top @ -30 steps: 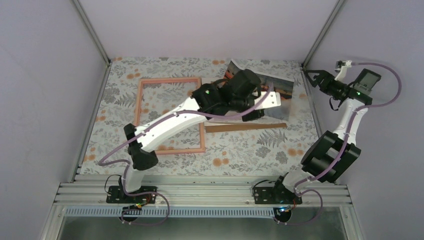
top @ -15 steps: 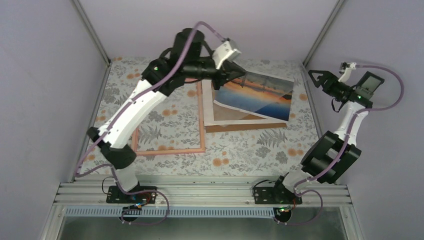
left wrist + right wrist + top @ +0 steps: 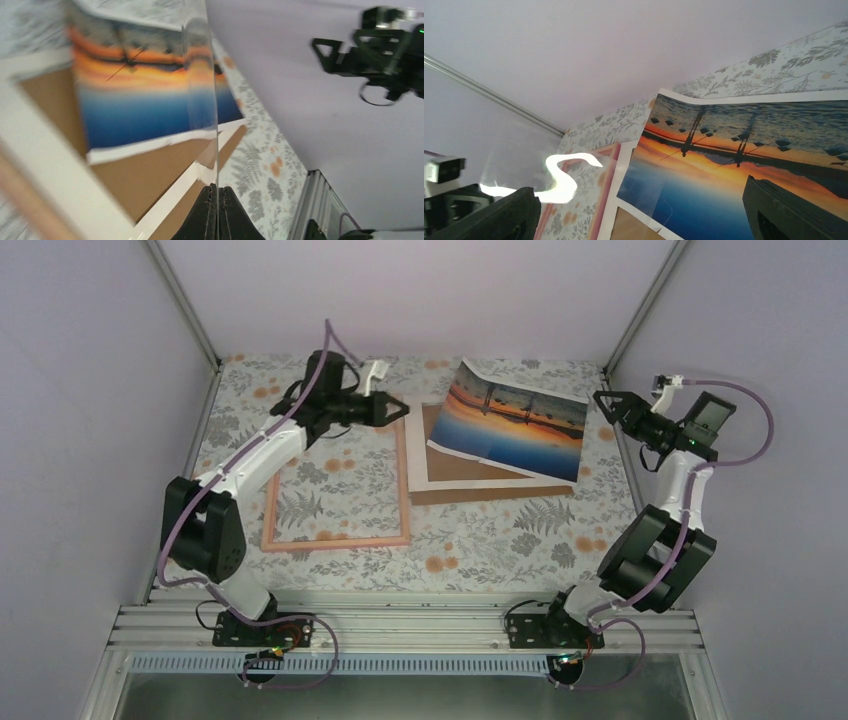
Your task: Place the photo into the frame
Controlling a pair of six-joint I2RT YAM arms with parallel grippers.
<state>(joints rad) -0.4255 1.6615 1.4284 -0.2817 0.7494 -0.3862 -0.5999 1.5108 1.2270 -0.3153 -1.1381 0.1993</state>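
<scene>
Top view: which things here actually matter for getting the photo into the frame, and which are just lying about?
For the job: photo; pink frame; clear pane, pinched in the shut left gripper, likely the frame's glazing; brown backing board and white mat under the photo.
Just lying about: floral table cover.

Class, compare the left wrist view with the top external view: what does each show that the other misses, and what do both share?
Only the left wrist view: a thin clear sheet, edge-on, pinched in the shut left gripper. Only the top external view: the whole pink frame, flat on the table. Both: the photo and the open right gripper.
</scene>
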